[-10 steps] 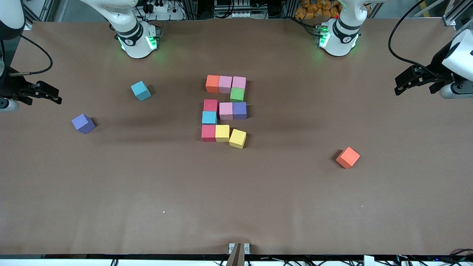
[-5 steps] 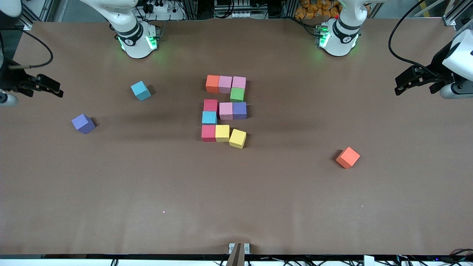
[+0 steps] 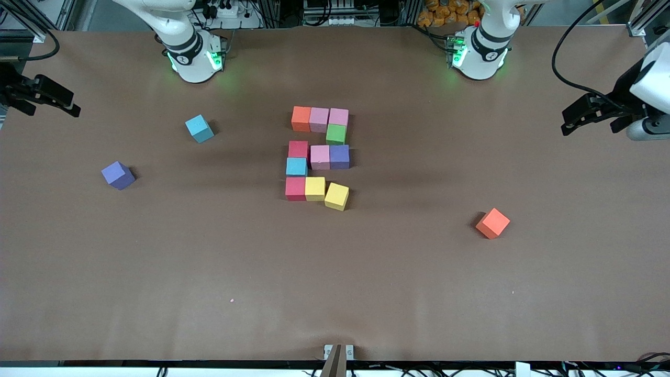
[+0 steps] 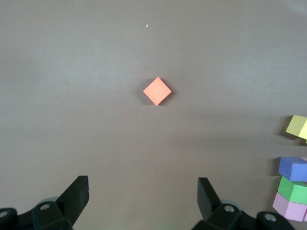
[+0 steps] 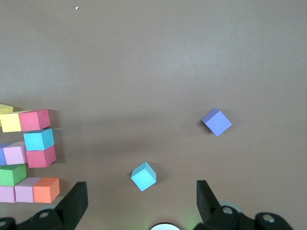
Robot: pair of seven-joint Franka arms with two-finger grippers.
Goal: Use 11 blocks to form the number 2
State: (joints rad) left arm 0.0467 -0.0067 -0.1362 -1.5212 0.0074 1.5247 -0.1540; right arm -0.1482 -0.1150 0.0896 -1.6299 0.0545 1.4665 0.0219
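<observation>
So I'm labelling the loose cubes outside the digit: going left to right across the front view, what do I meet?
Purple cube → cyan cube → the number 2 → orange cube.

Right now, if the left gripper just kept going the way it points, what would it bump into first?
Probably bare brown table. The open left gripper points down at it, with the loose orange foam cube lying farther out; depth is hard to judge.
</observation>
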